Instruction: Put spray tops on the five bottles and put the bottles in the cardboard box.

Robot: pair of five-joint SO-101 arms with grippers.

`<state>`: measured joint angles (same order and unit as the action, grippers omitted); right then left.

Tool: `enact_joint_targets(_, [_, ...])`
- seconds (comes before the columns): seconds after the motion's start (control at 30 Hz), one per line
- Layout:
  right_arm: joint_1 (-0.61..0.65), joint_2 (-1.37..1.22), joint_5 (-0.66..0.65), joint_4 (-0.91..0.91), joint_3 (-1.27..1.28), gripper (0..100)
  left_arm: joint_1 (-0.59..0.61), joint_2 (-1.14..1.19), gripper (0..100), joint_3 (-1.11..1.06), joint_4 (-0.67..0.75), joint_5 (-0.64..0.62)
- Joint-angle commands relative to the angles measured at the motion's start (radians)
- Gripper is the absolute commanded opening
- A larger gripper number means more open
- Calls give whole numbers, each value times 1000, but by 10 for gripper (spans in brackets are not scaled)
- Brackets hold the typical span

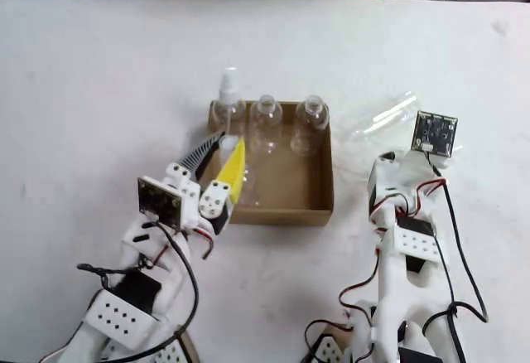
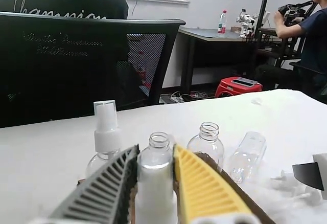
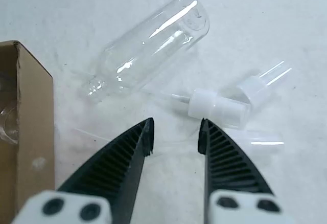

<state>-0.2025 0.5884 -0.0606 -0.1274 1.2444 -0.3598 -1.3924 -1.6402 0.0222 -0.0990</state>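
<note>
A white top [image 2: 153,196] is gripped in the jaws of the left gripper [image 1: 229,141] over the box [image 1: 281,214] at frame centre, where three bottles [image 1: 266,116] are stood, while the right gripper [image 3: 176,127] is held open above a loose top [image 3: 217,106] beside a lying bottle [image 3: 148,42].

White table [image 1: 99,73] carries a cardboard box [image 1: 281,214], a toppled bottle [image 3: 148,45] and spray top [image 3: 217,107].

High view overhead, left wrist level, right wrist downward, all share cardboard box [image 1: 281,212]
</note>
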Motion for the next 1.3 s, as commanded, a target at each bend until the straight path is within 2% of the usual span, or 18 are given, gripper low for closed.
enact_joint_targets(0.0, [-2, -2, -2, 16, -34, 127, 10, -4, 21, 71, -20, 17])
enact_joint_targets(0.2, [-2, -2, -2, 16, -34, 127, 8, -7, 33, 75, -12, 17])
enact_joint_targets(0.33, [-2, -2, -2, 16, -34, 127, 8, -7, 118, 71, -12, 11])
enact_joint_targets(0.43, [-2, -2, -2, 16, -34, 127, 8, -5, 163, 69, -18, -43])
enact_joint_targets(0.83, [-2, -2, -3, 18, -34, 127, 8, -10, 175, 72, -20, -52])
enact_joint_targets(0.93, [-2, -2, -3, 19, -34, 127, 8, -10, 238, 72, -21, -57])
enact_joint_targets(1.1, [-2, -2, -3, 21, -34, 127, 18, -12, 384, 126, -140, -138])
enact_joint_targets(1.27, [-2, -2, -3, 21, -34, 127, 35, -12, 397, 381, -417, -204])
